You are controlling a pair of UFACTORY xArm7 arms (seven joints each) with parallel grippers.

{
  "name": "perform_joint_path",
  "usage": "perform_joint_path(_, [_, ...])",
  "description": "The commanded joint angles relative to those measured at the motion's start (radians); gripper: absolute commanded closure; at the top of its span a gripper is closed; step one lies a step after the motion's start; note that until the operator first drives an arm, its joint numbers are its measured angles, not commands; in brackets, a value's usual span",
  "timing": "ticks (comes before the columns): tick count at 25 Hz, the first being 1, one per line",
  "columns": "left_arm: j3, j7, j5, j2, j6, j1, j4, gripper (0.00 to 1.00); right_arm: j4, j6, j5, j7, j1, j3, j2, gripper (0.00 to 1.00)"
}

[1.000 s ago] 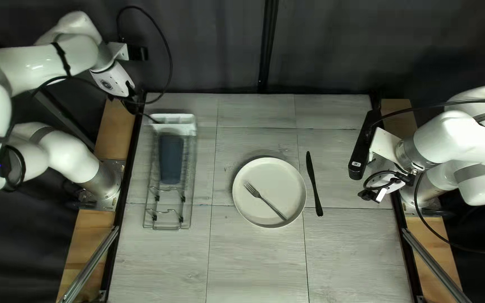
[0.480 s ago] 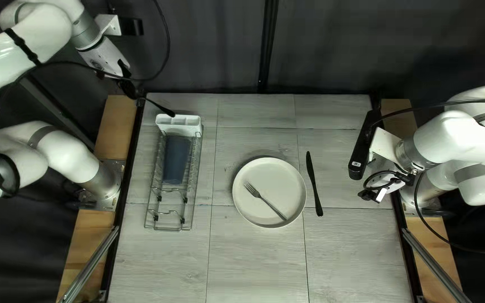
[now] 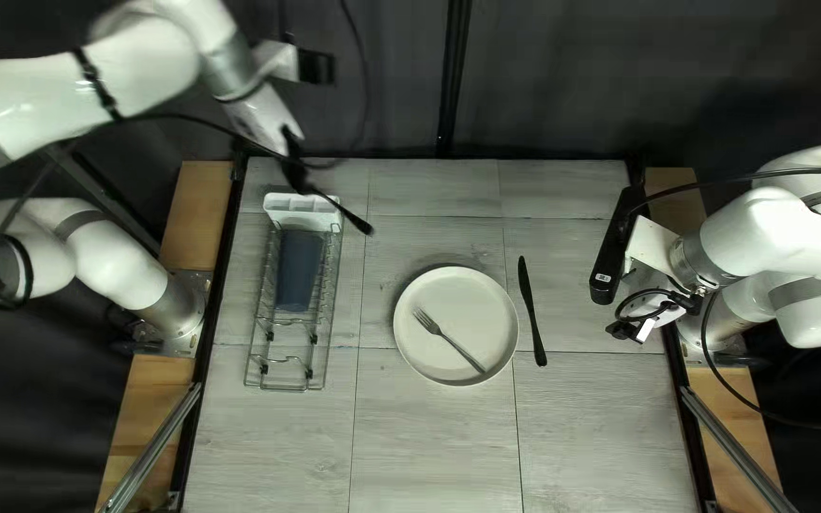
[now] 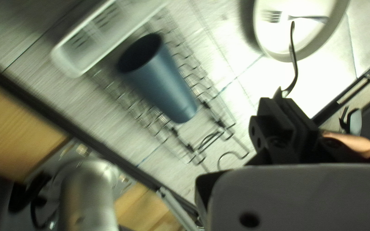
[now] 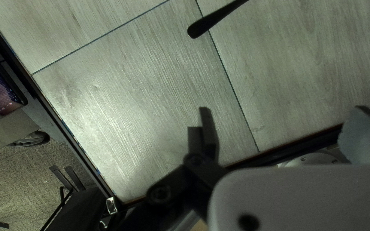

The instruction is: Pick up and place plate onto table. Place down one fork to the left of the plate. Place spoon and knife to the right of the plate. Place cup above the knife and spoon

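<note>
In the top left view, the left end effector (image 3: 304, 187) hangs in the upper left of the frame, closed down on a dark spoon (image 3: 339, 206), which slants out from its tips toward the lower right. The spoon's free end appears beside the right edge of the white holder (image 3: 301, 202), up and left of the plate (image 3: 455, 325). In the left wrist view, the spoon juts ahead of the end effector, its free end reaching toward the fork (image 4: 307, 18). The plate sits on the desk (image 3: 429, 437) just right of the frame's middle, the fork resting slantwise on it and the black knife (image 3: 531, 309) just to its right. The blue cup (image 3: 297, 271) lies in the wire rack (image 3: 283, 388) at left. The right end effector (image 3: 625, 331) is at the right, well apart from the knife; I cannot tell how far open it is.
</note>
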State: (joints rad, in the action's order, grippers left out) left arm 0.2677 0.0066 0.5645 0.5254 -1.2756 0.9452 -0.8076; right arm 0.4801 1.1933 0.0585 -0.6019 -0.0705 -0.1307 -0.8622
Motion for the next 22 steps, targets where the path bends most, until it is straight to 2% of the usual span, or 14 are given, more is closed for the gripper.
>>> perform_joint_path(1, [0.078,0.049,0.036,-0.139,0.111,-0.047,-0.036,1.00,0.000,0.000,0.000,0.000,0.000,0.000,0.000,0.00])
perform_joint_path(13, [0.214,0.126,0.035,-0.502,0.372,-0.131,-0.119,1.00,0.000,0.000,0.000,0.000,0.000,0.000,0.000,0.00])
perform_joint_path(18, [0.232,0.133,-0.007,-0.674,0.455,-0.166,-0.188,1.00,0.000,0.000,0.000,0.000,0.000,0.000,0.000,0.00])
perform_joint_path(22, [0.230,0.135,-0.036,-0.742,0.464,-0.178,-0.234,1.00,0.000,0.000,0.000,0.000,0.000,0.000,0.000,0.00])
